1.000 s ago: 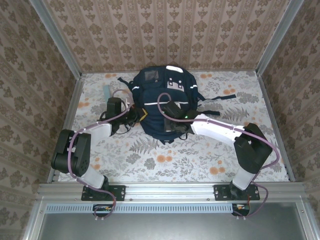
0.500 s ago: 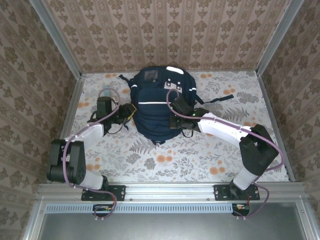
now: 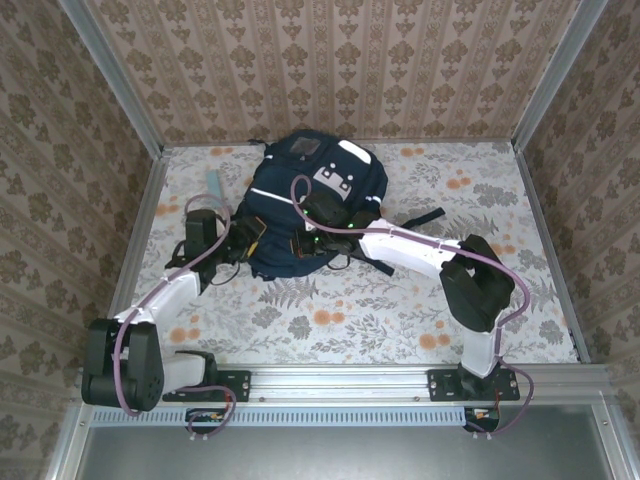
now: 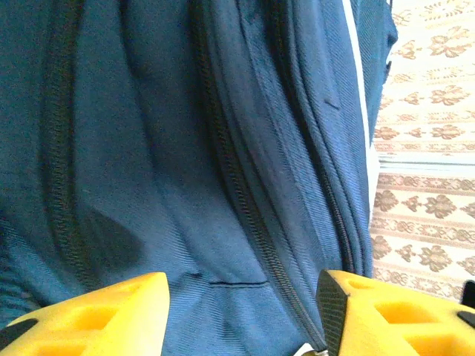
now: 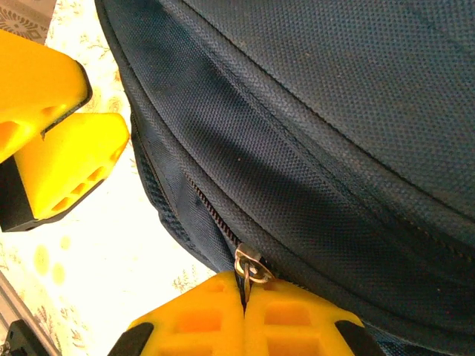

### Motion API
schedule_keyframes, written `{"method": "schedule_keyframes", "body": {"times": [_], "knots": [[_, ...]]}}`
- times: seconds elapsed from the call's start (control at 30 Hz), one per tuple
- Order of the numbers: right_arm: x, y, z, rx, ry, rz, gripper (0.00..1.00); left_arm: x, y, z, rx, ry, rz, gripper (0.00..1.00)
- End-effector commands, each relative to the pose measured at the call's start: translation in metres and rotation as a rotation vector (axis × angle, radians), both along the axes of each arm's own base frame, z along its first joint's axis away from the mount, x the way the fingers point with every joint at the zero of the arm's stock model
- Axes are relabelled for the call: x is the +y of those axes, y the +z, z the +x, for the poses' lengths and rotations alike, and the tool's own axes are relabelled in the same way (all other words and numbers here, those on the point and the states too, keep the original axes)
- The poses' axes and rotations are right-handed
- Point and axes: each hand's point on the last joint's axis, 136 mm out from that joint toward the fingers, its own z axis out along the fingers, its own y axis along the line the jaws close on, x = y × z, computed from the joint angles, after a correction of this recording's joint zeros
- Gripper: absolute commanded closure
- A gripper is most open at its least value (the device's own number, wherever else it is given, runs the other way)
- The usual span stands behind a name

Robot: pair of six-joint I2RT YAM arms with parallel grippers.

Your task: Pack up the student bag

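Table (image 3: 400, 300): floral-print cloth, closed in by patterned walls (image 3: 330, 70) on three sides.

Student bag (image 3: 300, 190): navy backpack lying flat on the far middle of the table, turned at a slant with its top end toward the back wall. There are a white stripe and grey-white patches on the upper face. Two dark straps trail onto the cloth on the bag's right.

Right arm (image 3: 420, 255): reaches from its base leftward across the table to the near edge of the bag.

Left arm (image 3: 170, 290): reaches forward to the bag's left near side.

Left gripper (image 4: 243, 297): yellow fingers (image 4: 111, 315) stand well apart, so the jaws are open with nothing between them. Navy fabric and a closed zipper track (image 4: 237, 185) lie just ahead. In the right wrist view the same fingers sit just beside the bag's edge, over the cloth; whether they touch it cannot be told.

Right gripper (image 5: 243, 297): fingers are pressed together, clamped on the metal zipper pull (image 5: 249, 265) at the bag's side seam. The zipper teeth run up and away from the pull.

A small pale teal item (image 3: 215, 183) lies on the cloth left of the bag, apart from it. It is too small to identify.
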Motion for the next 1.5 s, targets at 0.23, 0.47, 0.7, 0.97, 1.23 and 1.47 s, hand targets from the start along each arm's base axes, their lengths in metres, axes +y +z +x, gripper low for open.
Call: {"method": "schedule_keyframes", "body": {"times": [0.23, 0.47, 0.7, 0.97, 1.23, 1.47], "knots": [[0.015, 0.019, -0.004, -0.033, 0.054, 0.067, 1.0, -0.033, 0.017, 0.009, -0.037, -0.079, -0.093, 0.49], [0.012, 0.016, -0.005, -0.03, 0.051, 0.053, 1.0, -0.043, 0.007, 0.017, -0.019, -0.091, -0.09, 0.53], [0.004, 0.002, -0.012, -0.023, 0.066, -0.015, 1.0, -0.051, -0.012, 0.022, 0.013, -0.099, -0.014, 0.61], [-0.023, -0.007, -0.016, -0.041, 0.024, -0.114, 1.0, -0.049, -0.026, 0.024, 0.031, -0.085, 0.007, 0.83], [-0.1, -0.018, -0.007, -0.118, -0.169, -0.366, 1.0, -0.038, -0.025, 0.022, 0.014, -0.073, 0.06, 0.96], [-0.152, -0.027, 0.005, -0.08, -0.313, -0.416, 1.0, -0.032, -0.018, 0.017, -0.002, -0.08, 0.063, 0.98]]}}
